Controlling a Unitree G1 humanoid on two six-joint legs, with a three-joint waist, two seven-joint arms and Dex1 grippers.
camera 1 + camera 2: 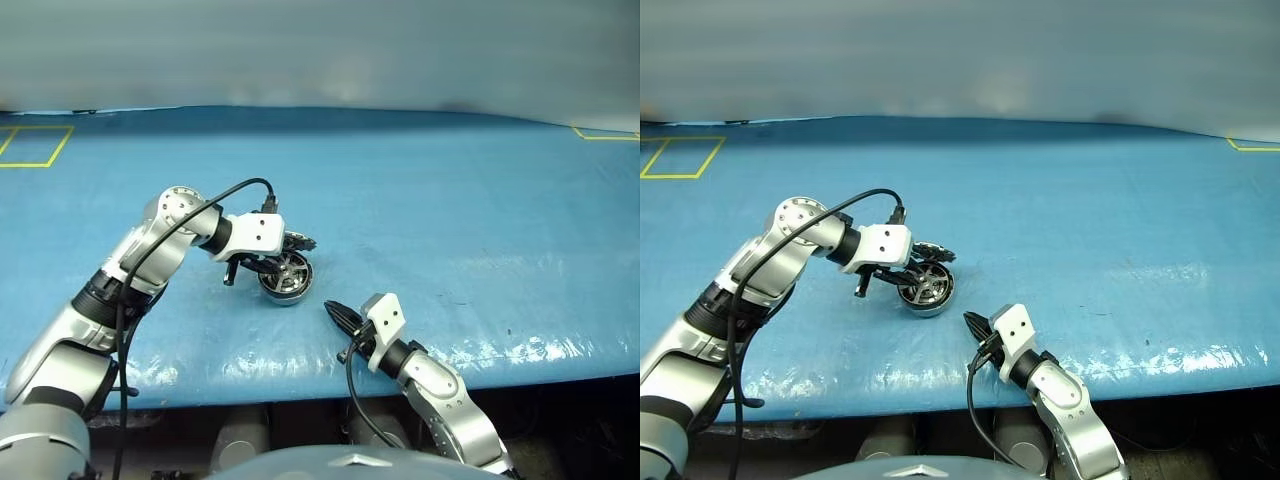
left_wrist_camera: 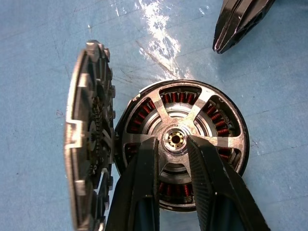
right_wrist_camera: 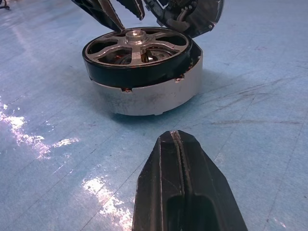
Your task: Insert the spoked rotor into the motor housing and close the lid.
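Observation:
The grey motor housing (image 3: 154,98) stands on the blue table with its red-brown windings showing between the spokes. The spoked rotor (image 2: 202,103) sits in its mouth, and the dark rim (image 3: 139,72) still stands above the housing wall. My left gripper (image 2: 172,140) comes down from above, its two black fingers slightly open at the rotor's silver centre hub. The lid (image 2: 89,134) is hinged open and stands nearly upright beside the housing, dark inner face toward it. My right gripper (image 3: 175,137) is shut and empty, a short way in front of the housing, pointing at it.
A blue cover (image 1: 450,220) spreads over the whole table, glossy near the front edge (image 1: 300,385). Yellow tape squares mark the far left (image 1: 30,145) and far right (image 1: 605,133) corners. A black cable (image 1: 240,185) loops over my left wrist.

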